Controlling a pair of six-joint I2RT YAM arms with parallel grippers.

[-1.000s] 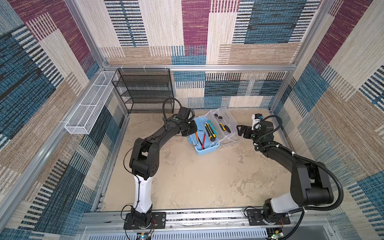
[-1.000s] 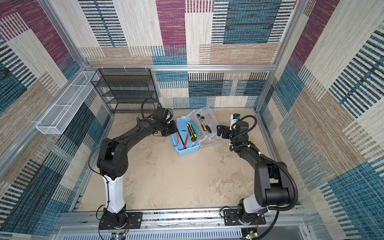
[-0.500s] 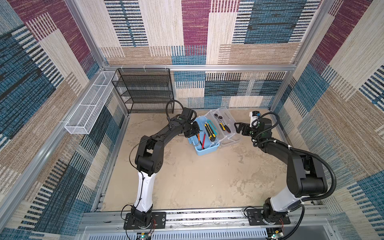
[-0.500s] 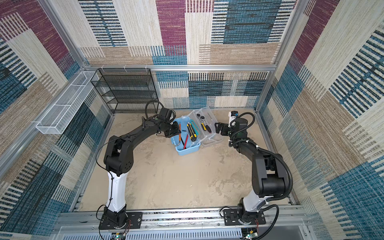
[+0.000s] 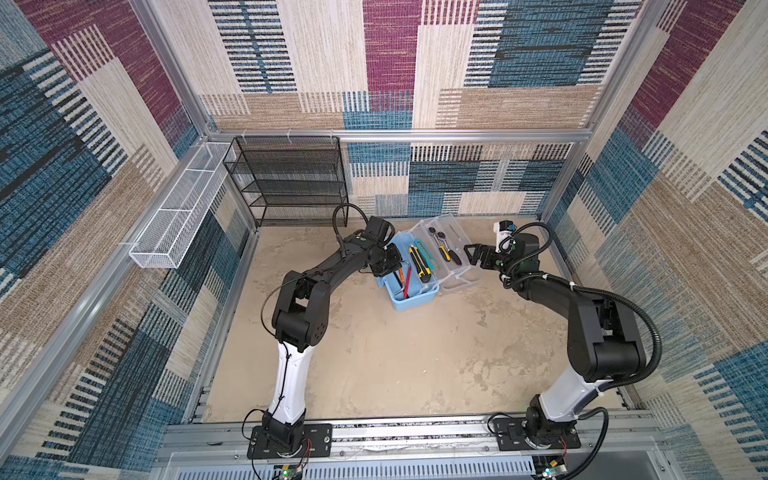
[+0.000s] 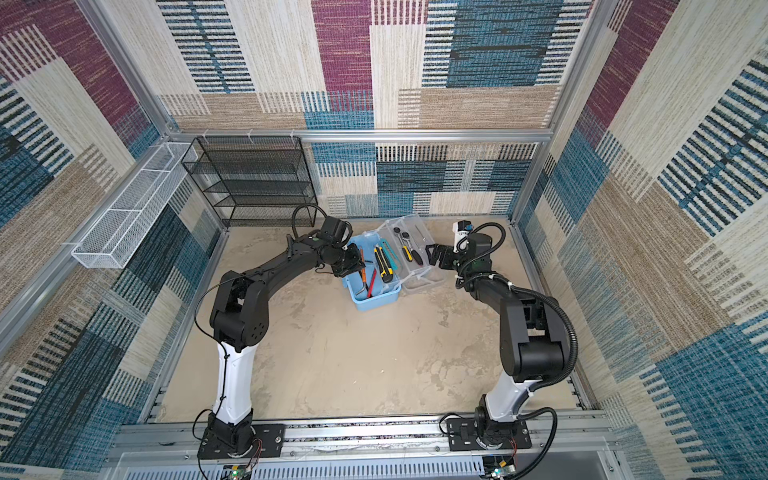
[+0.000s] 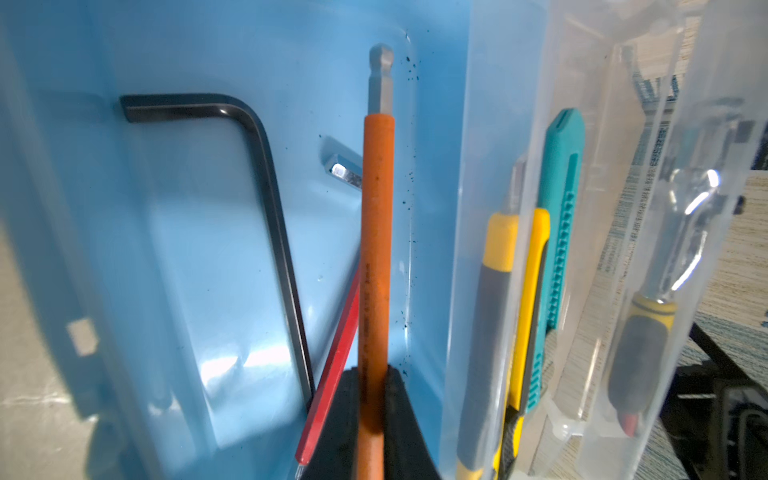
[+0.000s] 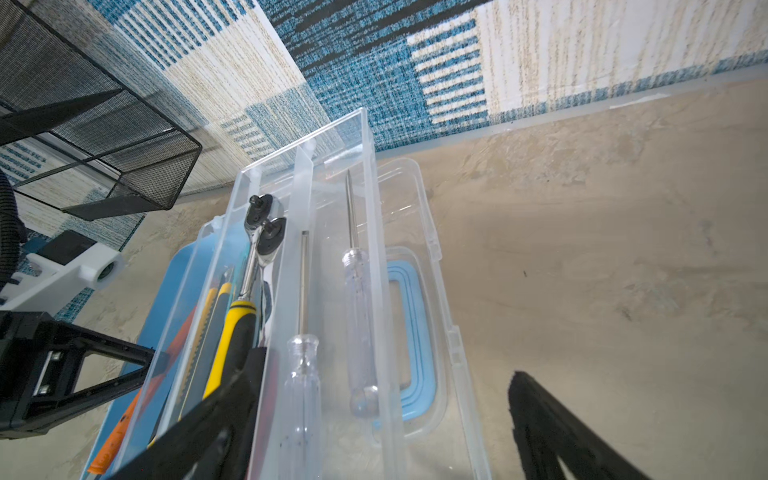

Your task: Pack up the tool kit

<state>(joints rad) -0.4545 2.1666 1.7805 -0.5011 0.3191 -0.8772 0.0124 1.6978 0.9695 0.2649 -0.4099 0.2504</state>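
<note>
Woven patchwork walls (image 5: pixel 395 50) in blue, beige and plum enclose a sandy floor (image 5: pixel 395 365). Against the far wall, left of centre, stands a black mesh rack (image 5: pixel 291 183); a long white mesh basket (image 5: pixel 183 224) hangs on the left wall. The left arm (image 5: pixel 299 299) and right arm (image 5: pixel 598 324) rise from the near rail (image 5: pixel 415 434) and reach to the far centre. There the light-blue case (image 5: pixel 409 301) rests open on the floor between the two grippers. Its clear lid (image 5: pixel 457 280) lies flat to the right, the blue handle (image 8: pixel 411 332) showing through the plastic.

Left gripper (image 7: pixel 374 374) — inside the left part of the case, jaws clamped on an orange hex key (image 7: pixel 376 208) whose steel ball end points away from the wrist.

Right gripper (image 5: pixel 478 257) — just beside the right edge of the lid, jaws spread wide and holding nothing; whether a finger touches the plastic cannot be told.

On the blue bottom lie a black hex key (image 7: pixel 266 199) and a slim red tool (image 7: pixel 336 353) that passes beneath the orange one. Clear compartments to the right hold a yellow-and-black knife (image 5: pixel 419 267), a teal knife (image 7: pixel 561 187), two ratchets (image 8: pixel 259 232) and two clear-handled screwdrivers (image 8: pixel 303 374).
</note>
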